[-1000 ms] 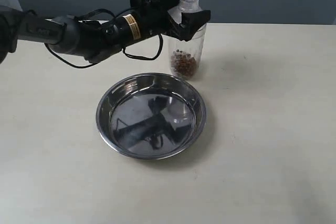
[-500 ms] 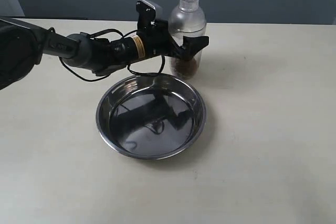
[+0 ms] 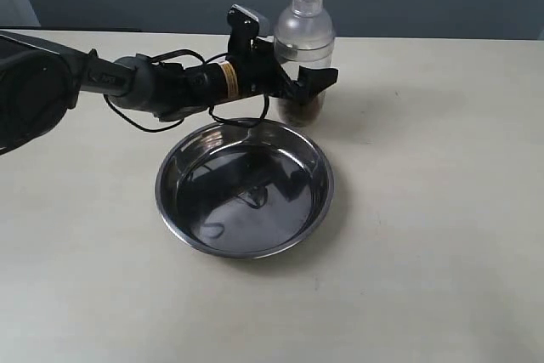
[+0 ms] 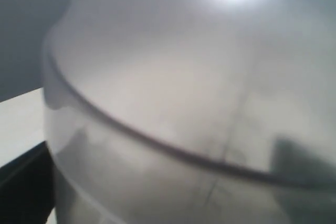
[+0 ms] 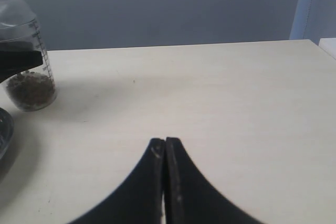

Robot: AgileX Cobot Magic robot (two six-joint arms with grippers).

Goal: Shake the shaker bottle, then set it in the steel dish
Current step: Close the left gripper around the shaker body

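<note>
Left claw (image 3: 306,82) open around bottle (image 3: 304,40), low on the body, below the dome. Exterior view: the arm (image 3: 153,82) comes in from the bench's left edge. Bottle is upright near the far edge of the bench (image 3: 442,210), base on the surface or barely off it, can't tell which. Brown bits (image 3: 303,110) are settled at the bottom. Dish (image 3: 160,189) sits just beside the bottle on the near-edge side, not touching, nothing in it. Right claw is not in this view.

Left wrist view: frosted bottle (image 4: 173,93) wall fills the frame and is blurred, so it is right up against the camera. Fits an open claw around it, shows nothing more.

Right wrist view: right claw (image 5: 165,153) fully closed, tips pressed together, holding nothing, well above bare bench well apart from the bottle (image 5: 26,51). Bits (image 5: 31,88) are heaped at its base, a black left-claw finger (image 5: 18,60) crosses its body, and a sliver of dish (image 5: 4,129) rim shows beside it.

Step, my read: bottle is not in hand and not in the dish, so placement is not done. Whether the shake is finished can't be told.

Next: grip the bottle, lift enough to clear the dish rim, shake if needed, carry toward the near edge over dish centre, lower upright onto the flat bottom, then open. Keep it vertical, since a tall bottle could tip on release.
</note>
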